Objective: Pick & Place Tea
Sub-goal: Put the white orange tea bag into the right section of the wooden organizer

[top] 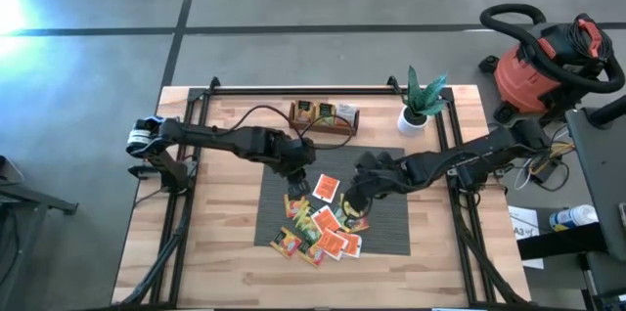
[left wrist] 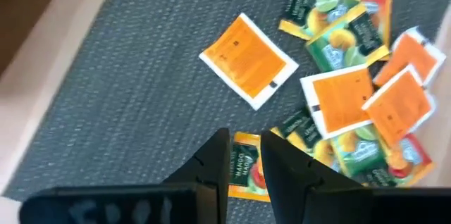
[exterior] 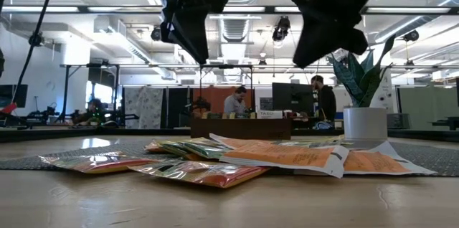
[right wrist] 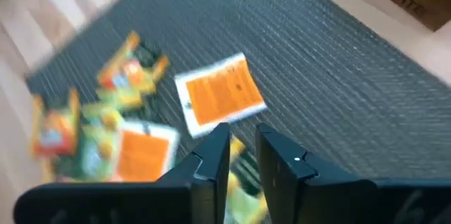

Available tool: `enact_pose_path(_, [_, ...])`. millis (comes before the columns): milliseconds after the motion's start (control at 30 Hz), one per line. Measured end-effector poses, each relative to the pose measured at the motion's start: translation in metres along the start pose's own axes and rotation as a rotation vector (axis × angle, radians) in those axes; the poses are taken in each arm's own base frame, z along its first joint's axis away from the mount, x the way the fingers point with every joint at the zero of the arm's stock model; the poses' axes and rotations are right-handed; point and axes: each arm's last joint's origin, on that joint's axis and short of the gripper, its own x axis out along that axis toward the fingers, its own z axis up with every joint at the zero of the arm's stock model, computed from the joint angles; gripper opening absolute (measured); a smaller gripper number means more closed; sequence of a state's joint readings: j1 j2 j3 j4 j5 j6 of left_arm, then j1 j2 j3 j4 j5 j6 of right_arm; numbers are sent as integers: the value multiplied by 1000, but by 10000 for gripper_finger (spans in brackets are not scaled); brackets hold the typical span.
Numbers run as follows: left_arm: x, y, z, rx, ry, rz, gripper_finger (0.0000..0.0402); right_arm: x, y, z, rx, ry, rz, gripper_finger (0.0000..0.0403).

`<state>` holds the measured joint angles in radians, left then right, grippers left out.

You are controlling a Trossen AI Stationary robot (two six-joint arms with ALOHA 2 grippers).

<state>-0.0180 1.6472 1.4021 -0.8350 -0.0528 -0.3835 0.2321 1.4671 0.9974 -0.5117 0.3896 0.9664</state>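
**High view: both arms poised over tea pile**

Both arms hang above the tea sachets (top: pixel 321 231) heaped on the grey ribbed mat (top: pixel 386 228) on the tabletop (top: pixel 220 272). The left gripper (left wrist: pixel 245 155) shows its jaws a narrow slit apart, holding nothing, a mango sachet (left wrist: pixel 243 175) directly beneath. The right gripper (right wrist: pixel 242 146) is likewise barely parted and empty, a lone orange sachet (right wrist: pixel 220 98) just ahead. A clean pick probably means widening first, then descending on one loose sachet's edge.
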Motion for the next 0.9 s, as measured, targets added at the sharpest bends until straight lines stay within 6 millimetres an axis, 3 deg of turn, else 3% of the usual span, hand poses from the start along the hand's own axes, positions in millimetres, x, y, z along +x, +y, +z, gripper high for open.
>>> enact_pose_path(467, [-5,2,-6,219,34,53,76,4,8,3,494,-21,51,68])
enact_pose_path(633, [-5,2,-9,305,68,57,76,3,16,2,556,-30,110,68])
enact_pose_path(900, [0,6,-21,299,92,62,76,2,18,1,601,-29,132,68])
